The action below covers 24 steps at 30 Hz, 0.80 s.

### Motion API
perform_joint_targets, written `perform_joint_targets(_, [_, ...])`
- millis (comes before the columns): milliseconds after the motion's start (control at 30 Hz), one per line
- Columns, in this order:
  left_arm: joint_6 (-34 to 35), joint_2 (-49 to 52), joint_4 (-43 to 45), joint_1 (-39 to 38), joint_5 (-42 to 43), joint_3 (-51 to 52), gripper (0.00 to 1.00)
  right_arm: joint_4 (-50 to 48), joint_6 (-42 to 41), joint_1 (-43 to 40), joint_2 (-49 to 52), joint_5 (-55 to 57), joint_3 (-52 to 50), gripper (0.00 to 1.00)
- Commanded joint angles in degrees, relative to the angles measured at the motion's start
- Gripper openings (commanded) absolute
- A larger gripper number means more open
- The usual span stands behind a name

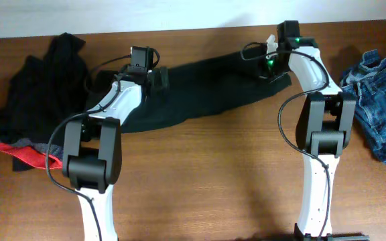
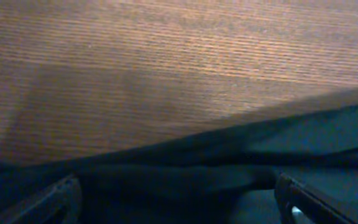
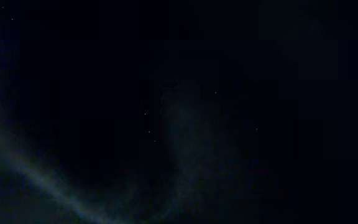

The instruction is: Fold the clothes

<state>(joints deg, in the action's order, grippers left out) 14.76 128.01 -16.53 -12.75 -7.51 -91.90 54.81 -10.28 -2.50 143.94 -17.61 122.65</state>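
Long black trousers (image 1: pixel 206 90) lie stretched across the back of the table. My left gripper (image 1: pixel 146 70) hangs over their left end. In the left wrist view it (image 2: pixel 182 202) is open, its fingers (image 2: pixel 61 199) wide apart over the black cloth (image 2: pixel 328 134) and holding nothing. My right gripper (image 1: pixel 273 67) is down on the trousers' right end, shut, and only dark cloth fills its wrist view. A heap of black clothes (image 1: pixel 45 87) with a red-and-grey edge (image 1: pixel 25 152) sits at the far left. Blue denim jeans (image 1: pixel 380 100) lie crumpled at the far right.
The brown wooden table (image 1: pixel 213 174) runs to a pale wall along the back edge. Both arm bases stand at the near edge, their cables looping above the cloth.
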Motion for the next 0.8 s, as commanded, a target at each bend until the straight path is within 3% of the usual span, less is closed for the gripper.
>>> perform_joint_targets(0, [-0.09, -2.56, -0.76, 2.78, -5.51, -0.42, 0.99, 6.32, -5.25, -5.51, 3.76, 21.86, -2.86, 0.04])
perform_joint_targets(267, [-0.07, -2.99, -4.50, 2.78, -5.33, -0.42, 0.99, 13.60, -12.59, -8.09, 3.76, 24.98, -2.84, 0.04])
perform_joint_targets(600, [-0.09, -2.99, -5.07, 3.17, -5.14, -1.60, 0.99, 14.73, -11.04, -10.71, 3.48, 23.15, -1.03, 0.04])
perform_joint_targets(767, [-0.11, -3.72, -18.88, 4.02, -1.88, -13.33, 0.99, 19.04, -10.51, -10.69, 0.90, 21.22, 7.43, 0.04])
